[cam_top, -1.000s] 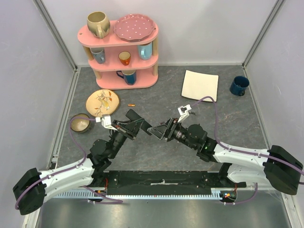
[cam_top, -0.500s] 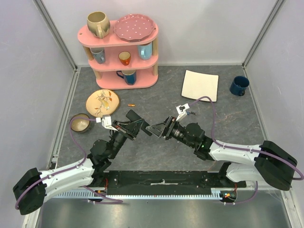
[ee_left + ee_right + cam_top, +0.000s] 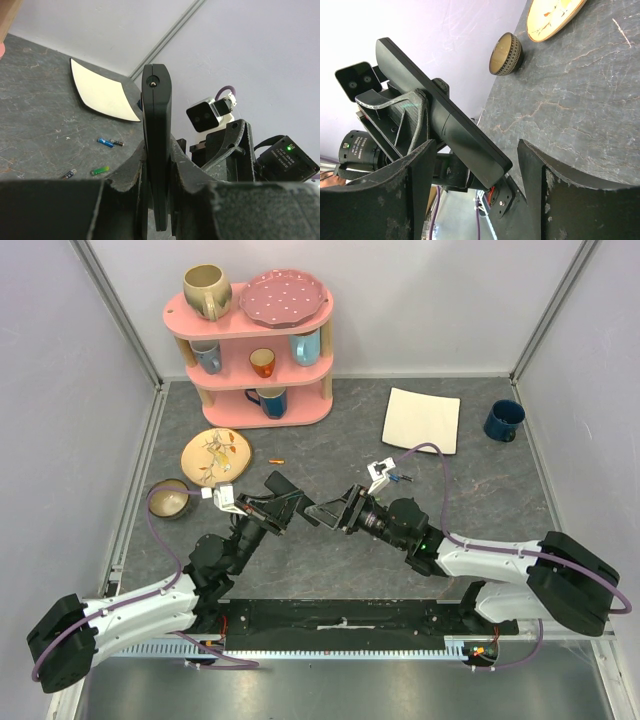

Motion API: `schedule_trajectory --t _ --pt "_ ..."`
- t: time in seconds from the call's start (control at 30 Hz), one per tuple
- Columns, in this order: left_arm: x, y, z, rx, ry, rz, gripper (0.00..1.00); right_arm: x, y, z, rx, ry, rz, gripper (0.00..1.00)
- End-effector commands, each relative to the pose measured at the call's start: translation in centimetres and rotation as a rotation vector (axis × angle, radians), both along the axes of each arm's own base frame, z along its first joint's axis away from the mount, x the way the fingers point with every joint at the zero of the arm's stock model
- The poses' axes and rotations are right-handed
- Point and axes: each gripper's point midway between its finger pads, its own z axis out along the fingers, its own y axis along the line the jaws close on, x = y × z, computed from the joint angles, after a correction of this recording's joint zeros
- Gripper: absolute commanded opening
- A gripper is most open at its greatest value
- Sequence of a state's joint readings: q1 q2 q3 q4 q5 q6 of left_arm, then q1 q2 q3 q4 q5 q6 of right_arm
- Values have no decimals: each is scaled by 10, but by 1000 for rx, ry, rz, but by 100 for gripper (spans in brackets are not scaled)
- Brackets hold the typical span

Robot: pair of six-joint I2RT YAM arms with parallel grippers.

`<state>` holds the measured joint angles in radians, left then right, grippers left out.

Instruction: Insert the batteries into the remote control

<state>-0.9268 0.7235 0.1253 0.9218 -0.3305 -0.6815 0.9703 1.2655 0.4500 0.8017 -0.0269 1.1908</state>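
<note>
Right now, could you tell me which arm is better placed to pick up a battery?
The right, probably. The left gripper is clamped on the remote control, while the right gripper is open and empty, and the batteries lie on the table on the right arm's side.

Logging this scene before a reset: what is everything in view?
shelf: 1, pink, far left
mugs: 5 on shelf, mixed colours; 1 dark blue, far right
dotted plate: 1, pink, shelf top
floral plate: 1, tan, before shelf
bowl: 1, brown, left
square plate: 1, white, far right
batteries: several, blue, green, orange, loose on table
remote: 1, black, in left pincer
left pincer: shut on remote
right pincer: open, facing remote's end
</note>
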Motion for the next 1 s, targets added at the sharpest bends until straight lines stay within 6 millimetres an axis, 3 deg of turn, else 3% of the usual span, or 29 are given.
schedule_trajectory --t 0.0,0.97 --pt "-2 4 14 -39 -38 5 2 4 7 34 94 -41 8 73" --pt "-4 3 23 -47 -61 -4 2 5 8 20 58 -11 13 49"
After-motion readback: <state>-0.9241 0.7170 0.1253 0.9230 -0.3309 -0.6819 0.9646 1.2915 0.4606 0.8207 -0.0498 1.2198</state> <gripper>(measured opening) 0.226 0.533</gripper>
